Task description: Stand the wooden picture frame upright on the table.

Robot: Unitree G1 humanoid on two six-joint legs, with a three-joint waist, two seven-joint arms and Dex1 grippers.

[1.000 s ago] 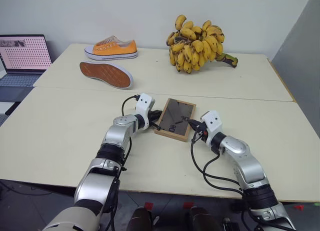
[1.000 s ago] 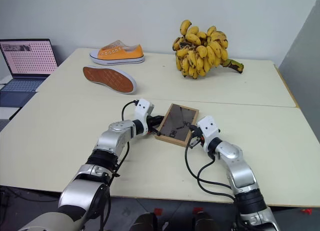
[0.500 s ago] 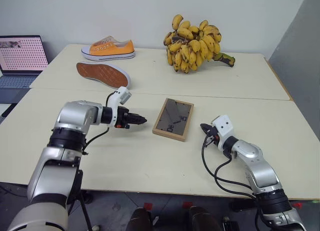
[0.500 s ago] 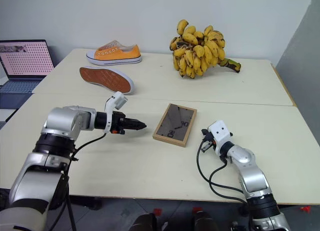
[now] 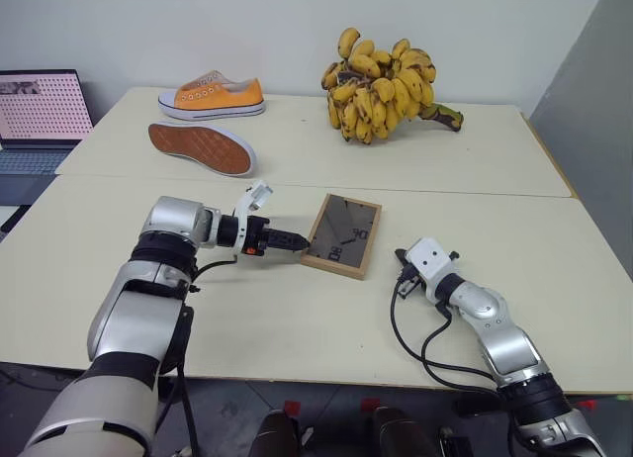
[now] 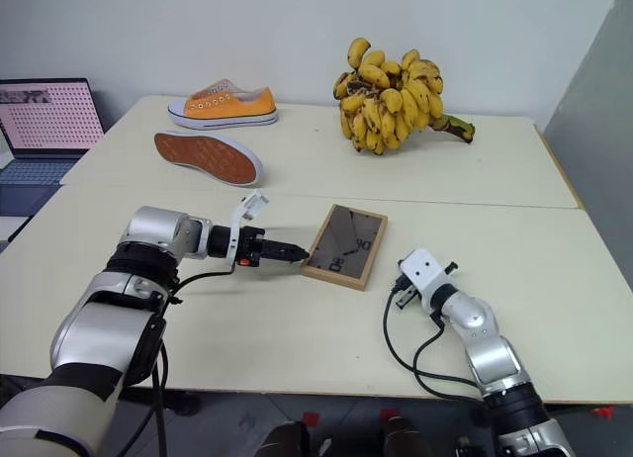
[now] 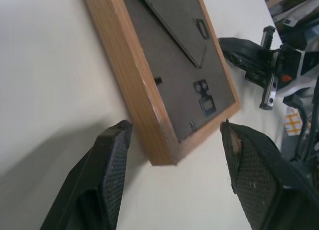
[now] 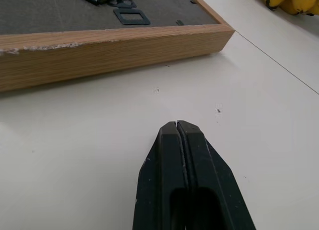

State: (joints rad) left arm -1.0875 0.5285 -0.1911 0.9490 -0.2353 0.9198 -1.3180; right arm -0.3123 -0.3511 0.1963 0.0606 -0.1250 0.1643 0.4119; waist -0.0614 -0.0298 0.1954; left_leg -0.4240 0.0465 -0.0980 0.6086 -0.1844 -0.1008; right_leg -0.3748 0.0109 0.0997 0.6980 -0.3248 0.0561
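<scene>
- Picture side of the wooden picture frame is hidden — it lies flat on the table, dark back board up.
- Open table lies all around the frame; shoes and bananas sit well apart, at the far side.
- Left gripper: fingers spread wide, straddling the frame's near corner, not clamping. A second ago it was shut at the frame's edge.
- Right gripper — fingers pressed together, just short of the frame's edge, holding nothing.

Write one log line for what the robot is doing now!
frame: wooden picture frame flat, back up on table | left gripper: open around frame corner | right gripper: shut, beside frame
</scene>
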